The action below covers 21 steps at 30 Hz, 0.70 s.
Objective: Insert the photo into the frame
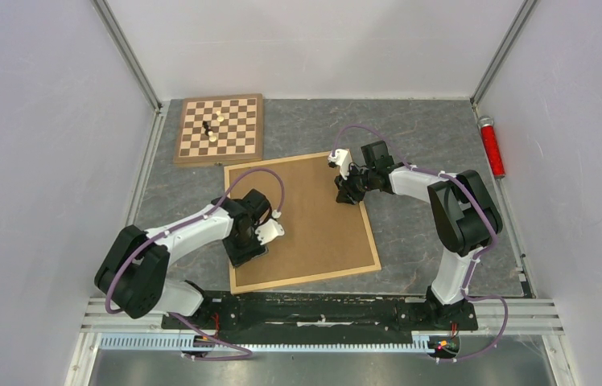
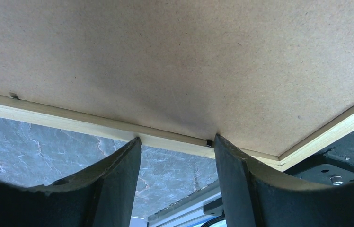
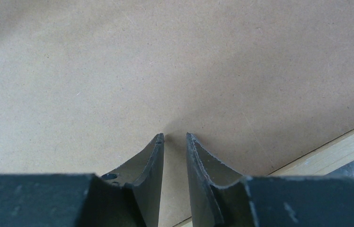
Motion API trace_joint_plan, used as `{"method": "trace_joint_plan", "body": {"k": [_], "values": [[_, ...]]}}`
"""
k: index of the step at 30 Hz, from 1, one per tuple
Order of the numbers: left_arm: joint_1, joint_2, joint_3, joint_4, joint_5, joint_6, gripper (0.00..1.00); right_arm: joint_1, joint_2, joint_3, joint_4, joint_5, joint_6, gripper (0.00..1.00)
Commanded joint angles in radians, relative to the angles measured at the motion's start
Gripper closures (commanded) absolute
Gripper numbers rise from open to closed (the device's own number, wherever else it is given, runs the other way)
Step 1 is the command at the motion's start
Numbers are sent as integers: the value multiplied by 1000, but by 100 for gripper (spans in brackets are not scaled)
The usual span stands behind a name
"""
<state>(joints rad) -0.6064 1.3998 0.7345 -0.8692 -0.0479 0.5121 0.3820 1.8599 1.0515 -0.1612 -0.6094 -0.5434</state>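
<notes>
Left fingers (image 2: pixel 113 179) wide at the frame (image 1: pixel 306 279) edge, right fingers (image 3: pixel 149 165) narrow on its backing board (image 1: pixel 314 225); photo unseen, likely enclosed.

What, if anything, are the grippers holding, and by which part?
Nothing: the left gripper gapes at the edge of the frame; the right gripper, barely parted, points at the backing board.

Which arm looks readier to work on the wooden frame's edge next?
Probably left: the left claw, open, sits at the frame's rim; the right claw points at the backing board, further in.
</notes>
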Motion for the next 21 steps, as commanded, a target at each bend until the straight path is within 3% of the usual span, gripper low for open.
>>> {"method": "trace_joint_plan", "body": {"k": [1,21], "values": [[-16,52,-61,236,123,-13,35,3,60,-65,-218,42,17,74],[-47,21,-25,236,176,-30,35,1,62,-64,-219,42,18,74]]}}
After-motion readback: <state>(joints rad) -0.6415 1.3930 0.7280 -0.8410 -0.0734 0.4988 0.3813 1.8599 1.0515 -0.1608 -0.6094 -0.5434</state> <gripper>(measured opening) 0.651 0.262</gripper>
